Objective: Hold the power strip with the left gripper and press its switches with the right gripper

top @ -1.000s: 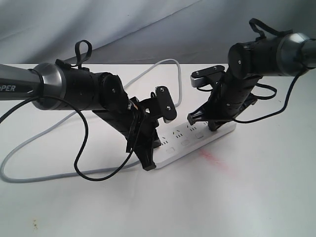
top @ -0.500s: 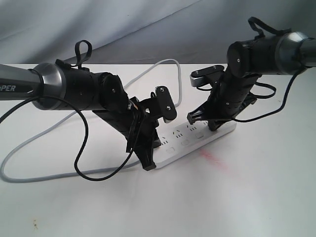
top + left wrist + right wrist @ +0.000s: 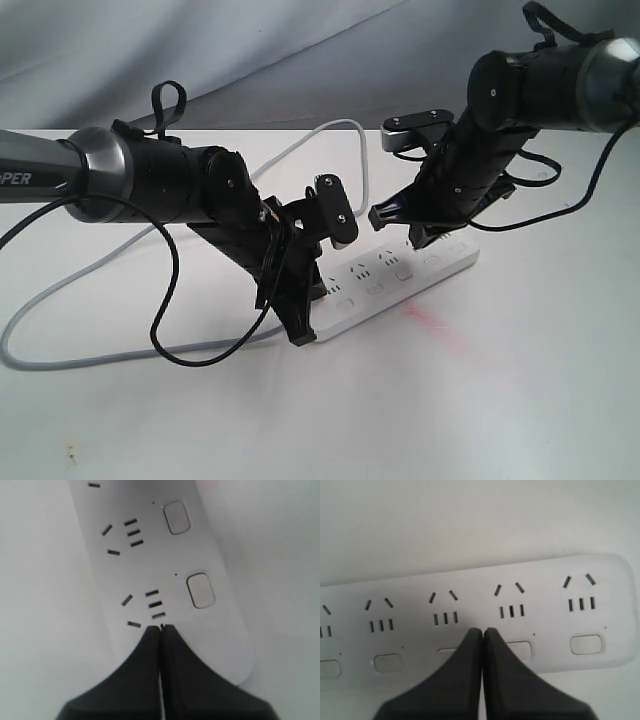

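Your strip (image 3: 395, 280) looks light, rigid, slick: pin its lower-left end under the closed left gripper (image 3: 161, 629); right gripper (image 3: 483, 631) closed too.

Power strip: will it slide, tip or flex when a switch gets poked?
The power strip looks rigid and lies flat on the table, so it probably won't flex or tip. Smooth plastic on a smooth top may pivot, since the shut left gripper sits at one end only. The loose cord likely adds little drag.
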`<action>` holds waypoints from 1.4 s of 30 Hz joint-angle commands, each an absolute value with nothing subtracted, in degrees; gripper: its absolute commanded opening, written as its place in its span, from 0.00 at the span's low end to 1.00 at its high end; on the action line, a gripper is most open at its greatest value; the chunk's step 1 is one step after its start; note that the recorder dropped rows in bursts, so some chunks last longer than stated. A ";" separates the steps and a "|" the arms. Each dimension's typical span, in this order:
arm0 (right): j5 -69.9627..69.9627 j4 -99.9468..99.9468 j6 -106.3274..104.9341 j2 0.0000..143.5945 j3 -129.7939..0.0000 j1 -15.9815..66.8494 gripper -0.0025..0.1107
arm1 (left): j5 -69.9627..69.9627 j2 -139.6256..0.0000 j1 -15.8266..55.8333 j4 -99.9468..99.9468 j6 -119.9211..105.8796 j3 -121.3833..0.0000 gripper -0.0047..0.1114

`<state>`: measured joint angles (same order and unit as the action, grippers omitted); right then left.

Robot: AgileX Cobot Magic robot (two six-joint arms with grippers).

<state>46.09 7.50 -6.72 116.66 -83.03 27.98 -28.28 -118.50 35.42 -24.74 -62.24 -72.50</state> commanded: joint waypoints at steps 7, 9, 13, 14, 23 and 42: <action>47.21 9.76 -7.98 116.50 -83.41 28.18 0.02 | -31.63 -120.27 35.89 -23.86 -61.78 -71.63 0.04; 47.33 10.17 -8.64 116.50 -83.41 28.72 0.02 | -31.63 -120.27 35.89 -23.86 -61.78 -71.63 0.04; 46.96 9.59 -8.74 116.64 -83.41 30.90 0.02 | -31.63 -120.27 35.89 -23.86 -61.78 -71.63 0.04; 46.97 9.12 -8.74 116.88 -83.41 31.46 0.02 | -31.63 -120.27 35.89 -23.86 -61.78 -71.63 0.04; 46.83 4.82 -6.85 118.39 -83.41 32.01 0.02 | -31.73 -120.27 35.89 -23.86 -61.78 -71.63 0.04; 48.06 3.25 -5.72 123.34 -83.41 32.01 0.02 | -31.73 -120.27 35.89 -23.86 -61.78 -71.63 0.04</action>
<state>47.04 3.97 -6.04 121.21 -83.90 31.92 -28.28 -118.50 35.42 -24.74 -62.24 -72.50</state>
